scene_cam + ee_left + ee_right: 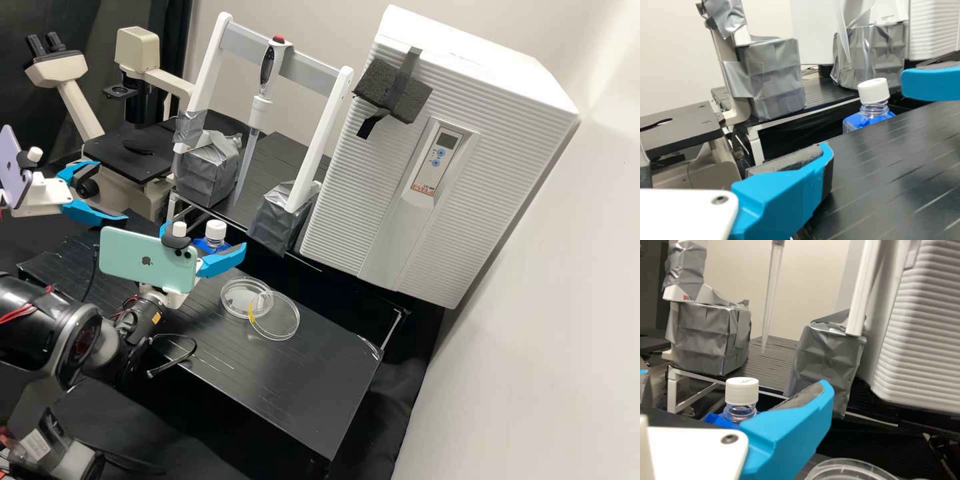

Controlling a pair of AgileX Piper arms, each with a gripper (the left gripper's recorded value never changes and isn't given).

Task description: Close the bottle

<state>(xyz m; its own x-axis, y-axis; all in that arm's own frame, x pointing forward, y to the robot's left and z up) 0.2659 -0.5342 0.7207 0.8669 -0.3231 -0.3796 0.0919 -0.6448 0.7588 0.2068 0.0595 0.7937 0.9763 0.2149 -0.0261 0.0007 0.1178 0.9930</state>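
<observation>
My right pincer (212, 253) is spread and empty, close against the blue-filled bottle (215, 243) at the bench's (300, 380) back edge. The white cap (215, 228) already sits on the neck, so I judge it wants a square grip and a firm twist. My left pincer (107, 192), also spread, hangs well apart. Petri dishes (261, 308) lie near, and a pipette (257, 113) hangs behind the bottle.
</observation>
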